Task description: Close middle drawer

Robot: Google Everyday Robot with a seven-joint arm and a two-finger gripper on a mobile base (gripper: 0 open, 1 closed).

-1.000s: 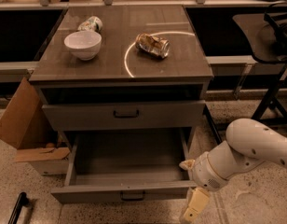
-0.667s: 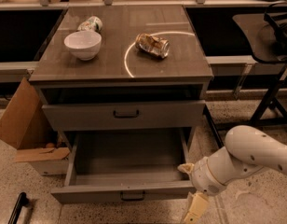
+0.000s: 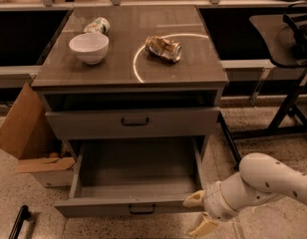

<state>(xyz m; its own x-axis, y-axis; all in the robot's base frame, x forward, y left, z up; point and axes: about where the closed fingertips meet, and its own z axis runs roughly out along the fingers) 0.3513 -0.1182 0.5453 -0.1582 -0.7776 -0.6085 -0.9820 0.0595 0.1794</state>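
Gripper (image 3: 198, 214) has dropped lower & slightly left, now just off near-right corner of middle drawer (image 3: 138, 171), fingers spread wide, holding nothing. Drawer hasn't budged, still pulled right out below worktop (image 3: 108, 71), so whole push-in remains.

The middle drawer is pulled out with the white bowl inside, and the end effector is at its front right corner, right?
Not quite. The camera view shows the white bowl on the cabinet top, not in the middle drawer, which looks empty. The rest holds: the drawer is pulled out, the end effector at its front right corner, fingers apart.
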